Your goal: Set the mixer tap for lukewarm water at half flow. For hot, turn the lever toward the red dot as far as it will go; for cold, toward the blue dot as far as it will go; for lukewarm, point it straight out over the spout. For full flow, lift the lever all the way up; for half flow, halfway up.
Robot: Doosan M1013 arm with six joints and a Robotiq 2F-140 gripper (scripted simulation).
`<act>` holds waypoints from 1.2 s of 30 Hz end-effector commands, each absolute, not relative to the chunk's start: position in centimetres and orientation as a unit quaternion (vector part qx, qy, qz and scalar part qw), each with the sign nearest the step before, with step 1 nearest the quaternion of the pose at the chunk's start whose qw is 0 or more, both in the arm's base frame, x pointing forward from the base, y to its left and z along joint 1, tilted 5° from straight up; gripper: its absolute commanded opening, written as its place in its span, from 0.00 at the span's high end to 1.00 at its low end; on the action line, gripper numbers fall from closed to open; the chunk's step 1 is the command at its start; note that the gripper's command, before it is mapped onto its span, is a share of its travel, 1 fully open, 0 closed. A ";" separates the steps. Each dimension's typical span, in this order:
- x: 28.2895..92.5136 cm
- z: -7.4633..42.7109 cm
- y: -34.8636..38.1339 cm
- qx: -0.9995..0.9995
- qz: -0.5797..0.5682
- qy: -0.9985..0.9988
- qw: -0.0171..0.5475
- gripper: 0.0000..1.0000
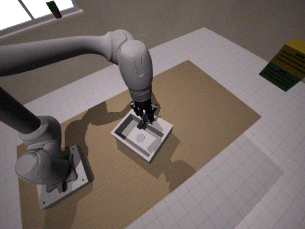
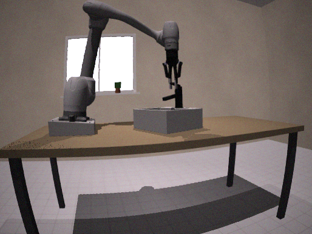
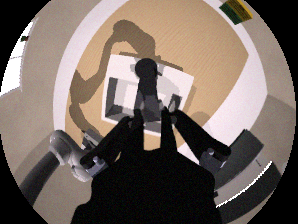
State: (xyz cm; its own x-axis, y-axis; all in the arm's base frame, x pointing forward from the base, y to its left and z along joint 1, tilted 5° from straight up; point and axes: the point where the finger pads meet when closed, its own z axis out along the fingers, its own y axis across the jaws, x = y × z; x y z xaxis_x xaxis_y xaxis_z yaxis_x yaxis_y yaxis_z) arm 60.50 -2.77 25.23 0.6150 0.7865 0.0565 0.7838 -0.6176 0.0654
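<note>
Top view high and angled down, exterior low side-on, wrist straight down, sink [image 1: 157, 148] shared.

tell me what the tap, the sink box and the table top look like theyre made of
Tap: matte black, perhaps coated metal; no shine shows. The gripper is shut on its lever.
Sink box: flat pale grey, possibly stone or plastic; plain, unmarked faces.
Table top: light wood, judging by fine grain lines.

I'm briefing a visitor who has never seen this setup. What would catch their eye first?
The big grey arm arches from its base at the left of the wooden table and reaches straight down. Its gripper is shut on the lever of the black mixer tap, at the back of the grey sink mid-table.
</note>
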 end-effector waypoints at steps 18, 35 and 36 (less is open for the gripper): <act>58.3 25.1 -0.1 0.970 0.042 0.240 0.009 1.00; 58.2 25.1 0.0 0.972 0.042 0.233 0.008 1.00; 58.2 25.1 0.0 0.972 0.042 0.233 0.008 1.00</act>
State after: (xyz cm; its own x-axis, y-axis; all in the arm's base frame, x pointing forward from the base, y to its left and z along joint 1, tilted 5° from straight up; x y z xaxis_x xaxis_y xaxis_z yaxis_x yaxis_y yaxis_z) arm 58.22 0.00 25.04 0.8880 0.4532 0.0784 0.4518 -0.8914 0.0363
